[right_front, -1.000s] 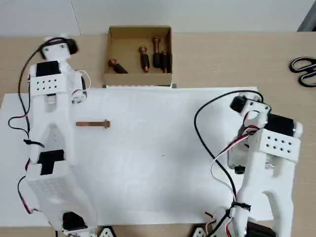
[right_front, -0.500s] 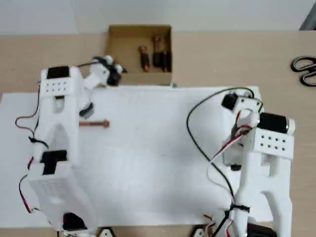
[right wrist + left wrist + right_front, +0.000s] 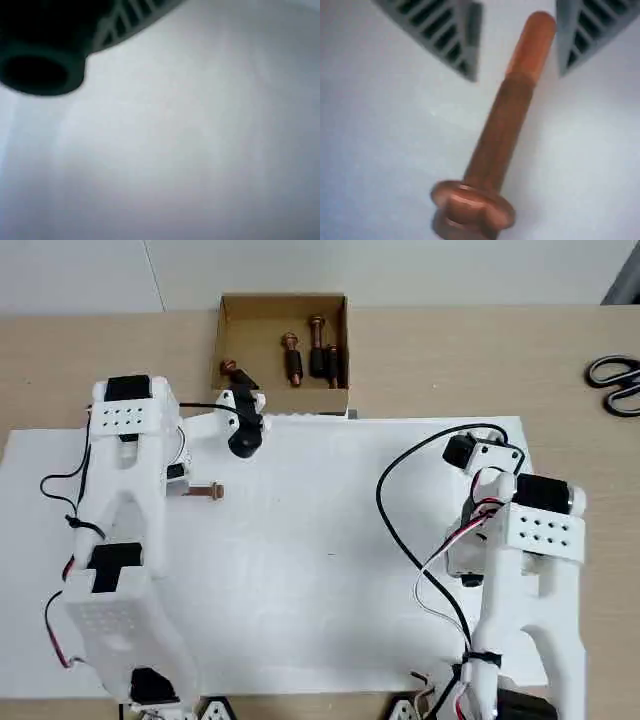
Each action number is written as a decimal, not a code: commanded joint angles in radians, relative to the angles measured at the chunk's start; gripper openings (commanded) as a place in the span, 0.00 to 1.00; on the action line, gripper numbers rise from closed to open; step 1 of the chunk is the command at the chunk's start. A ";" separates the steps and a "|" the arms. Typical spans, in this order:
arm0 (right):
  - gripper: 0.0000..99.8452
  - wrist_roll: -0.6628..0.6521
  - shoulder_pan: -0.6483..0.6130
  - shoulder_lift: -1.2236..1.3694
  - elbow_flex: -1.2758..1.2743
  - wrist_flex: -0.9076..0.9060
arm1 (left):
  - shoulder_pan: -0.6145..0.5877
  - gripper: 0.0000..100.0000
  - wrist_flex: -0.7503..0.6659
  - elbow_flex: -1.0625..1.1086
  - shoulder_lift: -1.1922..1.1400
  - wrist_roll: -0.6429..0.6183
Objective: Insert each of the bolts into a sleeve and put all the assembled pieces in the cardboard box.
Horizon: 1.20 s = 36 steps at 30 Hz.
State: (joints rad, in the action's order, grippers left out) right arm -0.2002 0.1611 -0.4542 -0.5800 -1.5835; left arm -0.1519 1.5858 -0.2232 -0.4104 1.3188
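A copper bolt (image 3: 495, 145) lies flat on the white sheet (image 3: 330, 560); its flanged head (image 3: 213, 491) pokes out from under the left arm. My left gripper (image 3: 520, 72) is open low over it, with one ribbed finger (image 3: 445, 35) on each side of the shank's plain end. My right gripper (image 3: 468, 572) is shut on a black sleeve (image 3: 37, 72), held just above the sheet on the right side, its hollow end facing the camera. The cardboard box (image 3: 283, 300) at the back holds four assembled pieces (image 3: 293, 358).
Scissors (image 3: 615, 380) lie on the wooden table at the far right. The right arm's black cable (image 3: 395, 510) loops over the sheet. The sheet's middle between the two arms is bare.
The left arm swung from the far left toward the box's near edge, then came down over the bolt. The right arm shifted slightly left. The bolt stayed in place.
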 commanded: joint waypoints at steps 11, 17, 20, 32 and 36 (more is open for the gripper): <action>0.00 -0.006 -0.036 -0.030 0.003 0.012 | 0.040 0.12 0.002 -0.018 -0.100 0.169; 0.00 -0.006 -0.091 -0.030 0.003 0.012 | 0.063 0.12 0.000 -0.073 -0.157 0.167; 0.00 -0.006 -0.091 -0.031 0.003 0.012 | 0.071 0.12 0.002 -0.073 -0.163 0.167; 0.00 -0.006 -0.090 -0.038 0.003 0.010 | 0.132 0.12 0.005 -0.062 -0.146 0.164; 0.00 -0.006 -0.088 -0.038 0.003 0.008 | 0.144 0.11 0.005 -0.031 -0.146 0.164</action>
State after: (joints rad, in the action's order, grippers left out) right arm -0.2002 0.0767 -0.4542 -0.5800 -1.5835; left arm -0.0307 1.5888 -0.2585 -0.5731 1.3311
